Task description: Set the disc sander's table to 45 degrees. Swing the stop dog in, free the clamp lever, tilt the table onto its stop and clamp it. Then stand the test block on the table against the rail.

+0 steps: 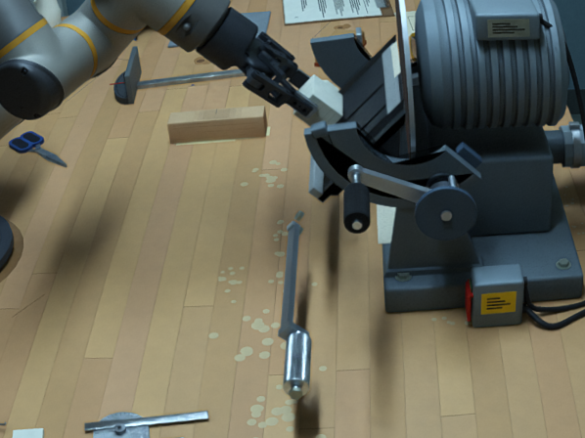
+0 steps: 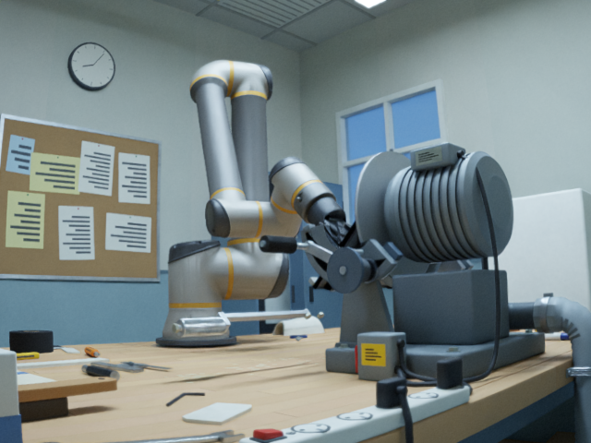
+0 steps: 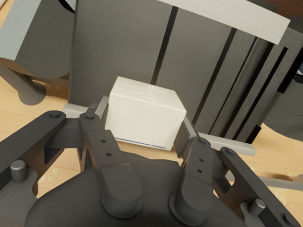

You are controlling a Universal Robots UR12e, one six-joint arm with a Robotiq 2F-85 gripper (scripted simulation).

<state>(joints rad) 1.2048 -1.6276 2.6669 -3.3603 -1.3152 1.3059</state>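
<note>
My gripper [image 3: 144, 124] [image 1: 305, 95] is closed around the white test block [image 3: 145, 113] [image 1: 323, 98], which I hold at the lower edge of the sander's tilted table [image 3: 171, 66] [image 1: 371, 93]. The block sits on the grooved table surface just above the light grey rail [image 3: 220, 143] along its low edge. The table slopes steeply down away from the disc [image 1: 405, 63]. The clamp lever [image 1: 386, 186] [image 2: 296, 245] with its black knob [image 1: 356, 208] points out toward the bench front. In the second side camera my fingers are hidden behind the trunnion.
The disc's thin edge stands just behind the table's upper end, with the ribbed motor [image 1: 489, 58] beyond. On the bench lie a wooden block [image 1: 217, 123], a hammer [image 1: 132, 76], scissors [image 1: 34, 146] and a long steel handle [image 1: 293, 308].
</note>
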